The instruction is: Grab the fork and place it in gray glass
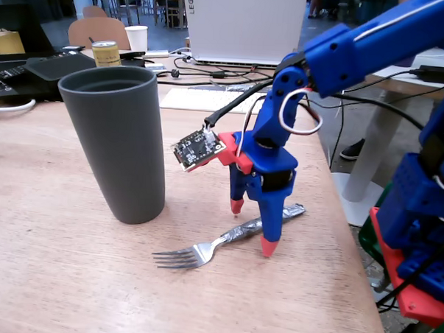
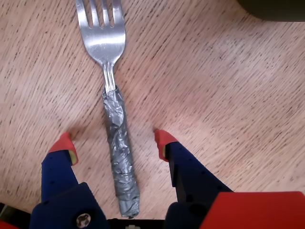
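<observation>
Blue plastic with red tips makes up the pincer point(image 1: 252, 227) in the fixed view, where it hangs point-down over the wooden surface point(image 1: 55, 277), its two fingers spread apart and holding nothing. One tip sits on the far side of the fork point(image 1: 226, 239) and the other on the near side, both at or just above the wood. The fork lies flat, tines toward the lower left of this view, foil-wrapped handle running up to the right behind the nearer finger. The gray glass point(image 1: 118, 143) stands upright just to the left, empty as far as its rim shows, apart from both fork and arm. The arm reaches in from the upper right, wrist bent steeply downward, a small circuit board sticking out on its left side. A yellow can point(image 1: 106, 52) and a white paper cup point(image 1: 136, 37) stand far back.

Seen from the wrist view, the pincer point(image 2: 114, 145) straddles the fork point(image 2: 116, 119): the wrapped handle runs between the red fingertips point(image 2: 63, 144), with clear wood on either side, slightly nearer the right one. The grasp is lined up but not yet made. Next, I judge, the jaws must shut squarely on the handle, then lift and tip the fork upright to clear the tall rim of the glass point(image 2: 274, 8), whose base shows at the upper right corner.
</observation>
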